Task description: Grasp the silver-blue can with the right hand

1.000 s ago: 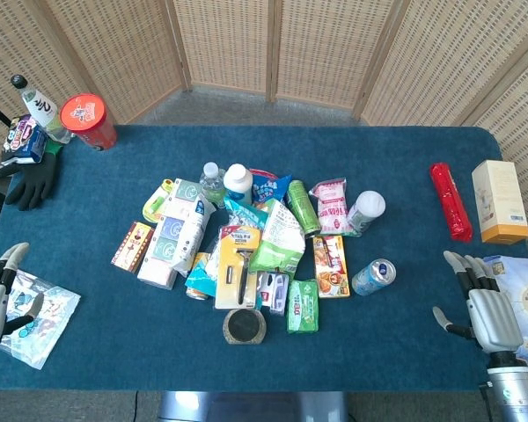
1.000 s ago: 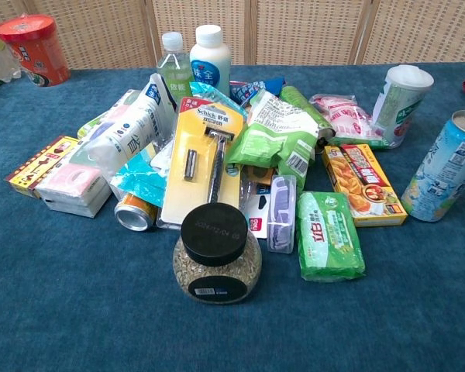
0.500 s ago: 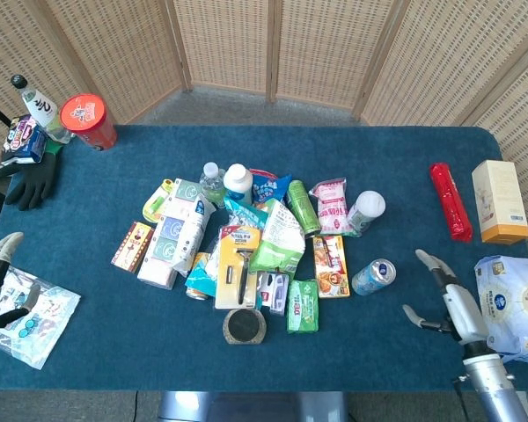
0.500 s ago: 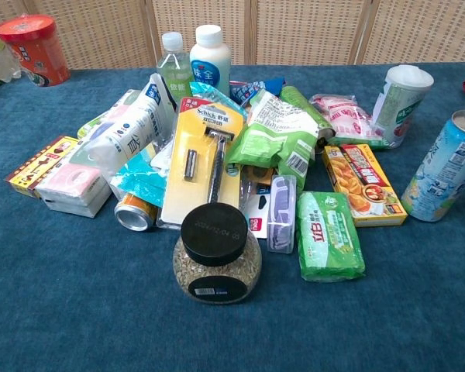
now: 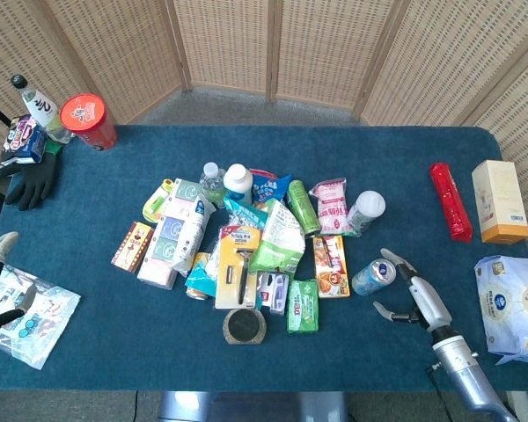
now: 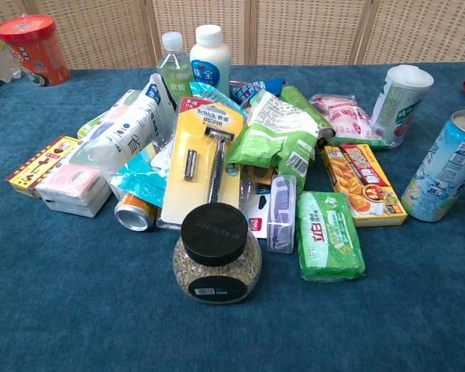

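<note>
The worktop [image 5: 114, 343] is dark blue all over. The can [image 6: 446, 167] is silver on top, and its side is light blue with white and green swirls. The right hand [image 5: 411, 291] is grey and silver. Near the middle, the jar [image 6: 216, 260] has a black lid. The razor card [image 6: 205, 159] is yellow. The soap pack [image 6: 330, 235] is green with red letters. Far left, the tub [image 5: 89, 122] is red. On the right, the tube [image 5: 451, 201] is red and the box [image 5: 499, 201] is pale yellow.
</note>
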Motion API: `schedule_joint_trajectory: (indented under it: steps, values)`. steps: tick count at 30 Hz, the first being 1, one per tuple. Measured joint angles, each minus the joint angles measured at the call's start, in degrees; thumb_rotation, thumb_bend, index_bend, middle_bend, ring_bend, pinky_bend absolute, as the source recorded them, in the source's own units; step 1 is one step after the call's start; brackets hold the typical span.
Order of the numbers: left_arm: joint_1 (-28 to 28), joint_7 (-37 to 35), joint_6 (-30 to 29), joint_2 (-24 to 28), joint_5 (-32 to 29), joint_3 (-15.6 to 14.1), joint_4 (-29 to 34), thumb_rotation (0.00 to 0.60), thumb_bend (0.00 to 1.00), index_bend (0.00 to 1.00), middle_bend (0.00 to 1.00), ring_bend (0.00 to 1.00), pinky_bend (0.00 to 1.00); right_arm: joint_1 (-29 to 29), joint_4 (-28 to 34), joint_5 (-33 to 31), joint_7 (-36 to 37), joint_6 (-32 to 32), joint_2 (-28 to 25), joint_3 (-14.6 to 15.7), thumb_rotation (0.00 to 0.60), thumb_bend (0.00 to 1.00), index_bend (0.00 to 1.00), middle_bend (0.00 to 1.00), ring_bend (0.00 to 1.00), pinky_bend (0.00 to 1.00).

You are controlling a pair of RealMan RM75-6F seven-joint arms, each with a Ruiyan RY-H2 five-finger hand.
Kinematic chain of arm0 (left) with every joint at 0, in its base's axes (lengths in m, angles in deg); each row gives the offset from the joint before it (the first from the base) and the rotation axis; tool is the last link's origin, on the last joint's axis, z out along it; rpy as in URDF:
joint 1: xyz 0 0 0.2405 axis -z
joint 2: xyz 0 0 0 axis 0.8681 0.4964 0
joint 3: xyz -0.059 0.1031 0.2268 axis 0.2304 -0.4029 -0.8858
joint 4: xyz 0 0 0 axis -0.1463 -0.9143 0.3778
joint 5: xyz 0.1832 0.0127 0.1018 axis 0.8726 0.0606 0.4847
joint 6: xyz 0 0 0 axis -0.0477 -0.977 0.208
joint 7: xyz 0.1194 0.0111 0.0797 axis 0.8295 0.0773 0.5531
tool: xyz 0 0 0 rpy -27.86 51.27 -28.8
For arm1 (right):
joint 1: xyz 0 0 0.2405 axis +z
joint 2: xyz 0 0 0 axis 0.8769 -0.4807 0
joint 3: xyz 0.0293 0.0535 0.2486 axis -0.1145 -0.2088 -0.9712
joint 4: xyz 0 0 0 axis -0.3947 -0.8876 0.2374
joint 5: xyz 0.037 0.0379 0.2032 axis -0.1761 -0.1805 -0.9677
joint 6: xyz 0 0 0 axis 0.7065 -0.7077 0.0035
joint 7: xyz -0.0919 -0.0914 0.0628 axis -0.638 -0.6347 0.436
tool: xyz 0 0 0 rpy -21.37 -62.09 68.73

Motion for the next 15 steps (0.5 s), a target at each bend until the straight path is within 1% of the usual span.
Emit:
schedule_joint_trajectory:
  steps: [15]
  values:
    - [-0.8,-1.2,-0.3,0.1,-0.9,-0.3,-1.5,0.539,0.41,0.03,0.14,0.25,0.00,3.3,-1.4,-0.9,4.3,3.0,2.6,-0.5,0.597,0.30,0.00,0.00,0.00,0.00]
